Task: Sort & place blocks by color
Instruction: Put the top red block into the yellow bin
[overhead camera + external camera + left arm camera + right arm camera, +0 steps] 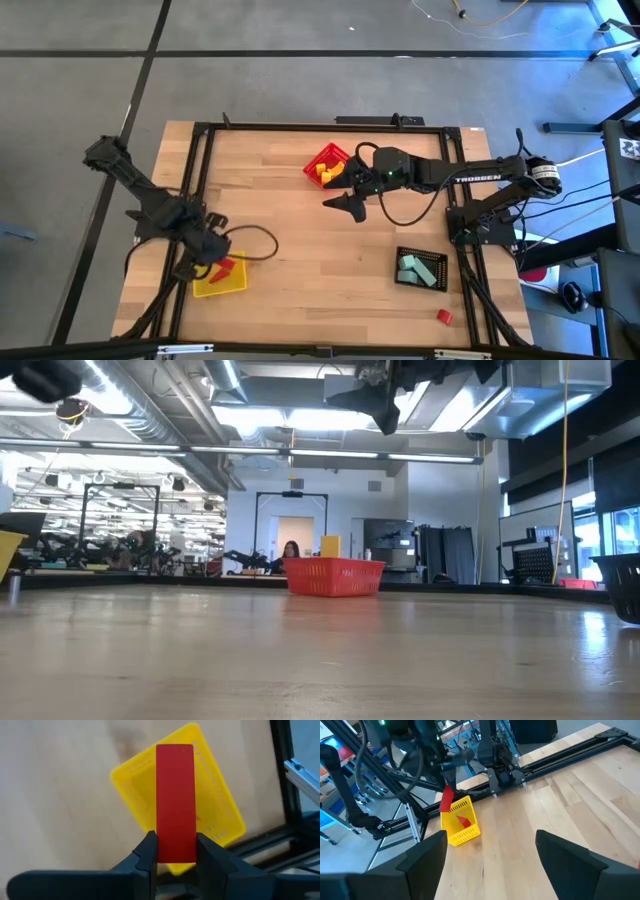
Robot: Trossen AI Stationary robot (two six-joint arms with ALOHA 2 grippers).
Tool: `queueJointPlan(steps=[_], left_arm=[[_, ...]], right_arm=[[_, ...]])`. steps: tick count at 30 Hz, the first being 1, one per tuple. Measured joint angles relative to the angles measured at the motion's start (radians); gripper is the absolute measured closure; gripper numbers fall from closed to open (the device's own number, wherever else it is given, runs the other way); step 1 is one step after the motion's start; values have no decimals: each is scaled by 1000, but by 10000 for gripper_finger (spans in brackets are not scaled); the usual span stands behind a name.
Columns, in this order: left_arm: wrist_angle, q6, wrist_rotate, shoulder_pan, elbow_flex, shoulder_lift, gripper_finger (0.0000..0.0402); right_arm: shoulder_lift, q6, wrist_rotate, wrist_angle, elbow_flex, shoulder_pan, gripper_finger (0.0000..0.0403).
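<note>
My left gripper point(176, 846) point(212, 258) hangs over the yellow bin point(210, 800) point(222, 281) at the table's near left and is shut on a long red block point(175, 795). In the right wrist view, a second red piece point(465, 821) lies inside the yellow bin point(461, 831). My right gripper point(345, 203) point(490, 845) is open and empty above the table's middle, beside the red bin point(327, 165) point(335, 576), which holds yellow blocks point(326, 172). Mint green blocks point(410, 268) lie in the black bin point(437, 270). One red block point(444, 316) lies on the table near the right corner. My left gripper pinches the long red block between its two fingers point(149, 851) at its upper end. The fingers lie across its narrow width. The block is lifted clear and sticks out past the fingertips, above the yellow bin.
A black metal frame point(200, 140) runs around the wooden table top. Cables point(262, 240) trail from both arms. Bare wood lies between the three bins in the middle point(300, 260). In the low view a person point(291, 550) shows far off in the room behind.
</note>
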Motion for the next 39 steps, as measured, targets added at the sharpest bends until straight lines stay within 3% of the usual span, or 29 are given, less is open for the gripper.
queueJointPlan(steps=[5, 7, 11, 15, 21, 24, 31, 39], left_arm=[[176, 46, -2, -26, -102, 28, 316], [205, -3, 2, -16, -130, 52, 316], [216, -228, 58, 3, -153, 105, 316], [221, -467, 65, -47, -153, 115, 316], [168, -875, -97, -170, -153, 111, 316], [164, -1001, -130, -218, -153, 111, 316], [160, -1012, -136, -273, -171, 182, 316], [184, -949, -148, -252, -235, 225, 316]], right_arm=[[0, -10, 0, -3, 0, 0, 98], [0, -18, 0, -3, 0, 0, 98], [0, -20, 0, -12, 0, 0, 98], [0, -22, 0, -20, 0, 0, 98], [0, -23, 18, -50, 0, 0, 98], [0, -23, 18, -54, 0, 0, 98], [0, -50, 18, -54, 0, 0, 98], [0, -44, 18, -53, 0, 0, 98]])
